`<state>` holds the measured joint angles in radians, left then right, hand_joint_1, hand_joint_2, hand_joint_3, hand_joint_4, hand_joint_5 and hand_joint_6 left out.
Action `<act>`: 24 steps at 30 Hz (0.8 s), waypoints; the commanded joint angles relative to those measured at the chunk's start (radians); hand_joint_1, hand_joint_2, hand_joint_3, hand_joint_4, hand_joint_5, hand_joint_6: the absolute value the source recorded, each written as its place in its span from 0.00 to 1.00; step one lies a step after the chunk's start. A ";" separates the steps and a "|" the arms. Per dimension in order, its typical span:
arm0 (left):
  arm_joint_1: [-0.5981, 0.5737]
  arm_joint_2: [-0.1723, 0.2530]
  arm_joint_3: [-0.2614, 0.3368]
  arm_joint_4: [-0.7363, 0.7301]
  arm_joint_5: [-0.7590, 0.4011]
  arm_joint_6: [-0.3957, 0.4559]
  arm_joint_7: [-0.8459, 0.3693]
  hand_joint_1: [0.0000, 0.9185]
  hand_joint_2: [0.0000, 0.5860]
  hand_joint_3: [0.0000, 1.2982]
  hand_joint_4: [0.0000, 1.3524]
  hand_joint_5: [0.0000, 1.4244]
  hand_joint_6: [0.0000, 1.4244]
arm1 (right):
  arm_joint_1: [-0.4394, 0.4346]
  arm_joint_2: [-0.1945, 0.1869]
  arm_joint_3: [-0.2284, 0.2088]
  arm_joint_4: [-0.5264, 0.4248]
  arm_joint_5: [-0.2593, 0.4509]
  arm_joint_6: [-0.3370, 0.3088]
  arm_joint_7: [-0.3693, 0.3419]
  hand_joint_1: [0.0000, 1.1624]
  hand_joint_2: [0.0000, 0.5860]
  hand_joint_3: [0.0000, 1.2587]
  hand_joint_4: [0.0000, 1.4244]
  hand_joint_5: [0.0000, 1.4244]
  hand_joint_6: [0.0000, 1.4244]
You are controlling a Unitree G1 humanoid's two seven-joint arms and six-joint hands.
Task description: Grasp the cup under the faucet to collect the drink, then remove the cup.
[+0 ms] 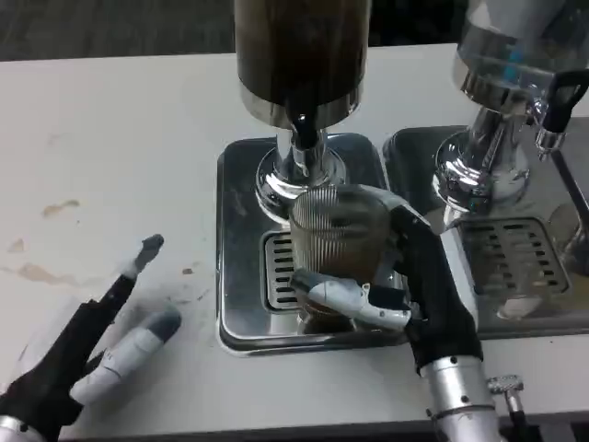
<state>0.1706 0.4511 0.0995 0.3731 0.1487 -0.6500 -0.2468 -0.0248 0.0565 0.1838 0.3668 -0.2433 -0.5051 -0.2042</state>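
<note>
A ribbed clear cup (337, 241) stands over the drip grate (279, 273) of the left steel tray, just in front of the dark dispenser's faucet (305, 129). My right hand (405, 281) grips the cup, thumb across its lower front and fingers behind its right side. The cup holds a brownish drink. My left hand (87, 345) hovers over the white table at the lower left, fingers apart and holding nothing.
The dark drink dispenser (302, 55) rises behind the cup. A second dispenser (502, 83) with its own steel tray (515, 267) stands close on the right. Brown stains (41, 272) mark the table at the left.
</note>
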 commanded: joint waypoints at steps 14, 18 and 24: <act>0.141 0.125 0.049 -0.251 0.174 -0.006 0.059 0.00 0.21 0.00 0.00 0.00 0.00 | 0.149 -0.007 0.015 -0.317 0.073 0.050 0.126 0.91 0.24 0.60 0.55 0.66 0.95; 0.194 0.126 0.053 -0.308 0.223 -0.002 0.077 0.00 0.21 0.00 0.00 0.00 0.00 | 0.177 -0.027 0.014 -0.378 0.088 0.076 0.167 0.91 0.24 0.60 0.55 0.66 0.95; 0.267 0.114 0.045 -0.374 0.267 -0.007 0.096 0.00 0.21 0.00 0.00 0.00 0.00 | 0.220 -0.052 0.014 -0.468 0.106 0.102 0.216 0.91 0.24 0.60 0.56 0.66 0.95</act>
<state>0.3986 0.5645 0.1461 0.0337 0.3972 -0.6496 -0.1691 0.1790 0.0125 0.1949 -0.0291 -0.1650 -0.3947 -0.0046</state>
